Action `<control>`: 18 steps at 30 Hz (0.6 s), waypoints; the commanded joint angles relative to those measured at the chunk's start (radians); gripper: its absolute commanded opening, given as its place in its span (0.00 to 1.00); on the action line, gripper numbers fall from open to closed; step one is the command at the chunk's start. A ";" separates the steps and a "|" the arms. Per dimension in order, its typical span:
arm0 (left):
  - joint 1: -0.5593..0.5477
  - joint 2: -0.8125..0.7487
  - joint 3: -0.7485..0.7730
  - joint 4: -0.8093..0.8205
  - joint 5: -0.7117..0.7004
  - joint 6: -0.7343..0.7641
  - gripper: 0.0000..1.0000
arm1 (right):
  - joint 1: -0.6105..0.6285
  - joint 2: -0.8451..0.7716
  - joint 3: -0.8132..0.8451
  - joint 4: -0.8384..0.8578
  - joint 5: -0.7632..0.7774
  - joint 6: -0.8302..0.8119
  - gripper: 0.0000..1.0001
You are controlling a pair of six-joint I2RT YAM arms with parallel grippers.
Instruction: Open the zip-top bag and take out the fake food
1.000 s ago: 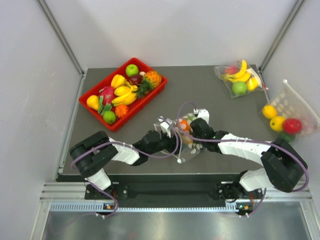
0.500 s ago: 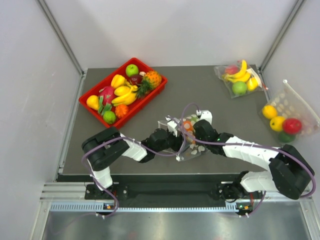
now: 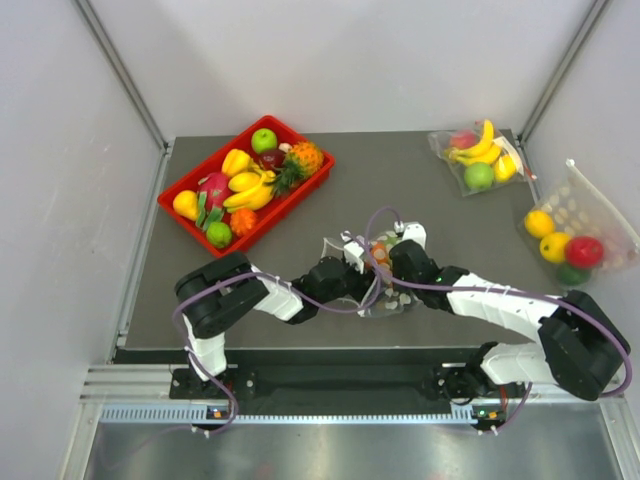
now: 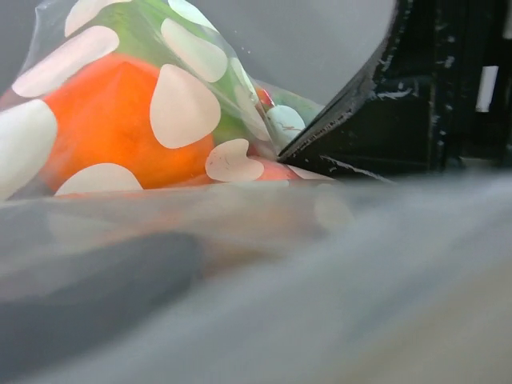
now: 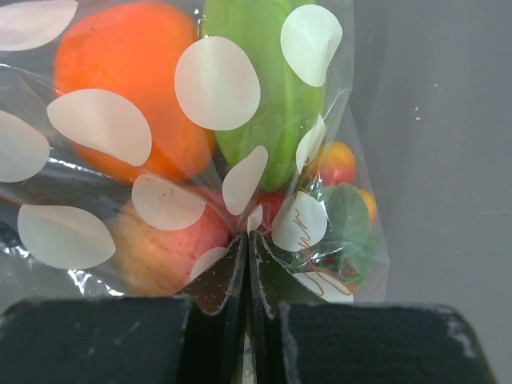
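The zip-top bag lies mid-table, clear with pale round dots, between both grippers. Inside sits the fake food: an orange fruit, a green one and a pinkish peach, plus a small leafy piece. My right gripper is shut, pinching a fold of the bag's plastic beside the peach. My left gripper presses against the bag's left side. In the left wrist view blurred plastic fills the lower half and hides its fingers. The orange fruit shows there behind the dotted film.
A red tray of mixed fruit stands at the back left. A clear bag with bananas and a green apple lies at the back right. A bigger dotted bag of yellow and red fruit hangs over the right edge.
My left arm has pushed right, its gripper now tight against the bag. The bag and the right gripper have shifted slightly nearer. The right gripper stays shut on the plastic.
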 commanded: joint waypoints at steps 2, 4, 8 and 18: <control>-0.044 0.046 0.049 0.070 0.091 -0.019 0.72 | 0.001 -0.009 -0.029 0.065 -0.118 0.032 0.00; -0.048 0.051 0.056 0.066 0.096 -0.016 0.66 | 0.001 -0.009 -0.032 0.066 -0.121 0.033 0.00; -0.051 0.054 0.064 0.043 0.102 -0.010 0.32 | 0.001 -0.015 -0.034 0.065 -0.121 0.035 0.00; -0.051 -0.085 -0.007 -0.086 0.033 0.041 0.04 | -0.034 -0.085 -0.029 -0.021 -0.003 0.009 0.00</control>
